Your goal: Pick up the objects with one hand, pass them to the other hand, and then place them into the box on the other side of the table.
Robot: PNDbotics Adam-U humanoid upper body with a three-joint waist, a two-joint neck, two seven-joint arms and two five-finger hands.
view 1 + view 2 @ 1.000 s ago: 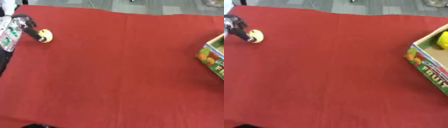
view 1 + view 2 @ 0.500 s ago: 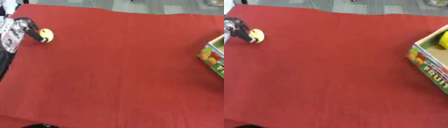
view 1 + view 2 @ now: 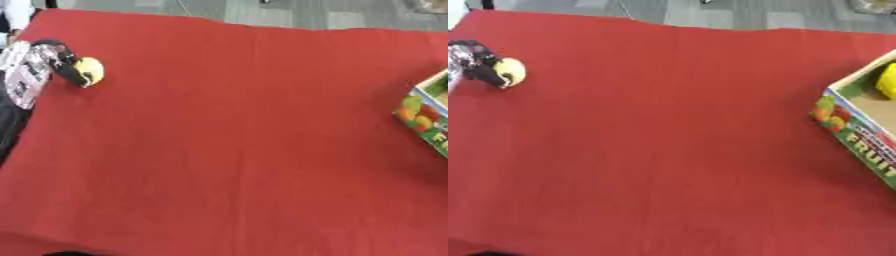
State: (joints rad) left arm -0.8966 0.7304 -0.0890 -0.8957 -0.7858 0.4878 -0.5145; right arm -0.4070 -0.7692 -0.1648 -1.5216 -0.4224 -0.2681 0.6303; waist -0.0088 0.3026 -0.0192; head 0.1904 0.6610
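Note:
A small yellow object [image 3: 91, 69] lies on the red tablecloth [image 3: 236, 140] at the far left. My left hand [image 3: 37, 64] comes in from the left edge, and its dark fingers [image 3: 70, 71] curl round the near side of the yellow object. The cardboard box [image 3: 856, 136], printed with fruit, stands at the right edge of the table. Another yellow thing [image 3: 885, 80] lies inside it. My right hand shows in neither view.
Grey floor runs beyond the table's far edge. A small dark shape [image 3: 63, 253] shows at the bottom left edge. Red cloth stretches unbroken between my hand and the box.

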